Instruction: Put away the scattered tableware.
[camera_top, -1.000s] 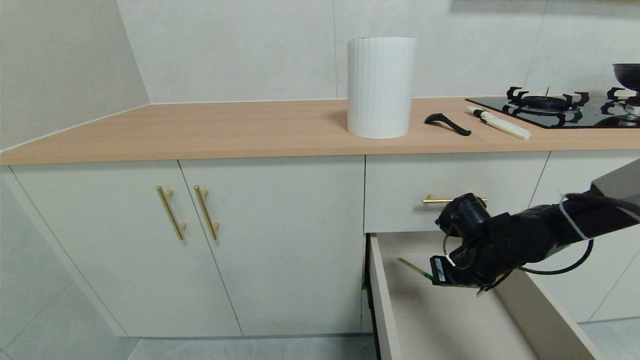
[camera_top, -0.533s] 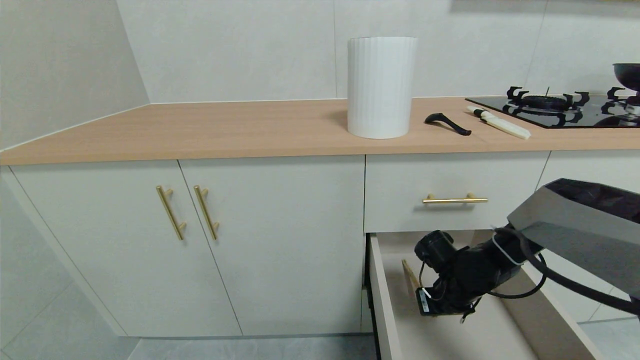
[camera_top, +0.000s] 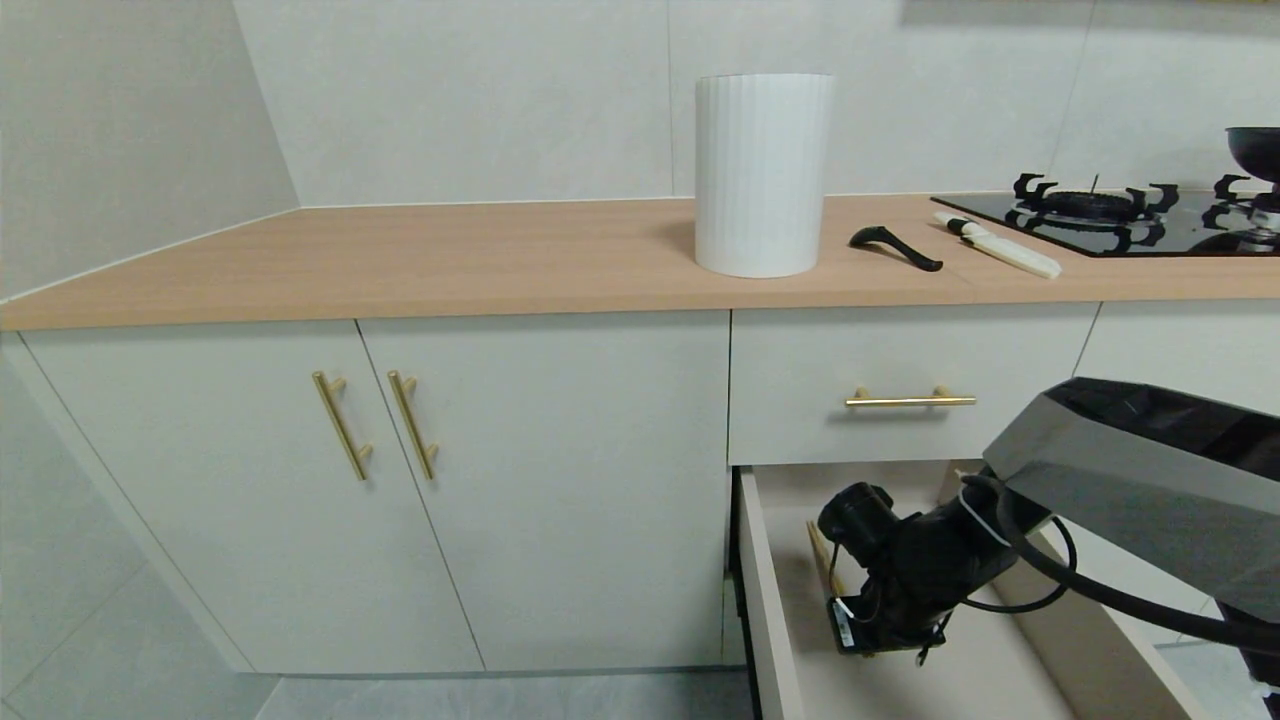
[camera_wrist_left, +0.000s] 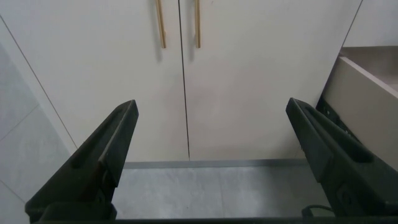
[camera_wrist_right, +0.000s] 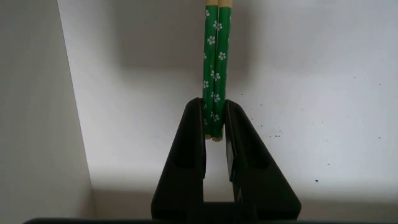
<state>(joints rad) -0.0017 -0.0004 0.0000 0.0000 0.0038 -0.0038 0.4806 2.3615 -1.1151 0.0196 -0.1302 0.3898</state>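
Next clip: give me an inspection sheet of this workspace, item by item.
Surface: wooden countertop, with an open drawer below it.
Job's things: chopsticks held low inside the drawer, near its left wall; black utensil and white knife lying on the countertop beside the stove.
Clutter: white ribbed container standing upright on the countertop.
End effectors: right end effector shut on the chopsticks; left end effector open, holding nothing, facing the cabinet doors.
Cables: black cable running along the right arm above the drawer.
Surroundings: pale wall, grey floor.
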